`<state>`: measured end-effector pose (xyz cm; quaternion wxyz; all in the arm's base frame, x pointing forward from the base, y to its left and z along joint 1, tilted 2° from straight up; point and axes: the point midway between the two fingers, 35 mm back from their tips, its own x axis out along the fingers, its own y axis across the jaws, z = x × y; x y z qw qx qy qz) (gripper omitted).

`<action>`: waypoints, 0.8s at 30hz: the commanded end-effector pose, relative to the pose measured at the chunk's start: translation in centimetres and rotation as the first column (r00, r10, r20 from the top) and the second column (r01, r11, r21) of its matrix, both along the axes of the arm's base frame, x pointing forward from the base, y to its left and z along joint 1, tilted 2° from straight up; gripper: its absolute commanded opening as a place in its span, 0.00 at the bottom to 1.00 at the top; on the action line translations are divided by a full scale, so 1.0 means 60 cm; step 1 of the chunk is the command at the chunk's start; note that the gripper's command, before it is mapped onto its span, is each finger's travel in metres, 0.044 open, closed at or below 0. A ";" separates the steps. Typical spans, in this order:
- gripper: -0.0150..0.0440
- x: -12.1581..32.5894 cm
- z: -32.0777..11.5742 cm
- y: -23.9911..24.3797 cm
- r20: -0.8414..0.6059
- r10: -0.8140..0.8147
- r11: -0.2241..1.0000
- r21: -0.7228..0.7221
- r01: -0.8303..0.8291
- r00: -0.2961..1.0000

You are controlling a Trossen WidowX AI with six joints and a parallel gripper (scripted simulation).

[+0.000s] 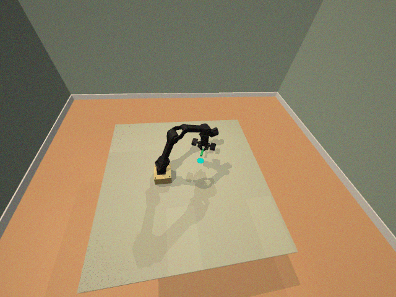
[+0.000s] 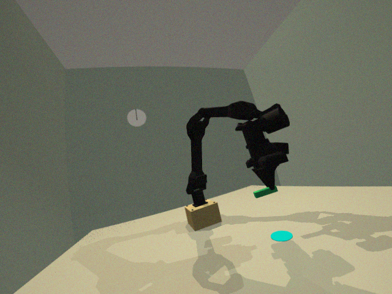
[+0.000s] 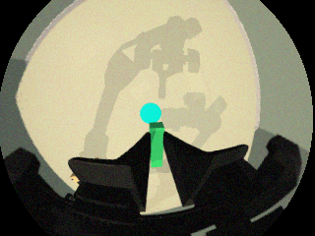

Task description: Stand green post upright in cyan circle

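The green post [image 1: 202,152] [image 2: 264,192] [image 3: 157,147] is held in the air, nearer level than upright, with one end slightly lower in the exterior view. My gripper [image 1: 202,149] [image 2: 272,188] [image 3: 157,134] is shut on the post near one end; the rest of the post sticks out from the fingertips. The cyan circle [image 1: 200,160] [image 2: 281,236] [image 3: 151,113] lies flat on the pale table, below the post. In the wrist view it shows just beyond the post's far end. Nothing stands on the circle.
The arm's wooden base block [image 1: 163,177] [image 2: 204,215] stands on the pale table [image 1: 223,230] [image 2: 158,221], left of the circle in the top and exterior views. Shadows of the arm fall across the table around the circle. A round pale disc [image 2: 136,117] is on the back wall.
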<state>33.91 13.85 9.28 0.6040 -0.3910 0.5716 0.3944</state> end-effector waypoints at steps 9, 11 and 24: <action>0.29 0.013 -0.017 0.004 0.021 -0.053 0.995 0.084 0.051 0.998; 0.29 0.015 -0.020 0.005 0.024 -0.061 0.993 0.098 0.058 0.998; 0.29 0.028 -0.035 0.008 0.043 -0.111 0.977 0.187 0.101 0.993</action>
